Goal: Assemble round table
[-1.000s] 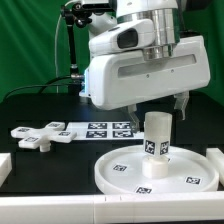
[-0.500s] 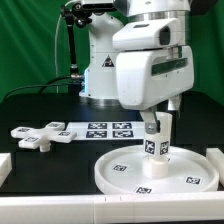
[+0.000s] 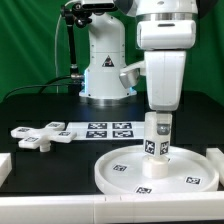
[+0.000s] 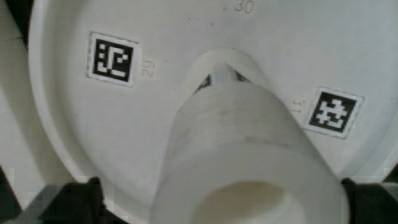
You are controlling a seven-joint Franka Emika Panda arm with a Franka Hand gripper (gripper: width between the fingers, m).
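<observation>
So the short cylindrical leg [image 3: 156, 140] is standing upright in the central hub [image 3: 157, 166] of the big rimmed round disc [image 3: 120, 178]. The disc lies flat on the counter [image 3: 40, 110], close to its near edge and toward the corner on the exterior view's right. That makes sense to me: with the disc lying flat as a base, the leg can go straight down into the hub and nothing tips.

The tool [image 3: 158, 120] hangs straight down over the top of the leg, with a finger on either side of it. I honestly can't tell whether it's clamping the leg or just sitting loosely around it. A finger pad covers the front of the leg's top in the exterior view. In the wrist view the leg fills the middle and mostly the white disc shows at the sides.

My guess is we're at the stage of seating the leg in the hub, so roughly midway. The cross-shaped foot [image 3: 38, 134] is lying by itself near the counter edge on the exterior view's left, well apart from the disc and not yet attached. The marker board [image 3: 105, 128] sits between the two.

The wrist view looks at a slant down the leg's outer side, but the alignment seems decent.
</observation>
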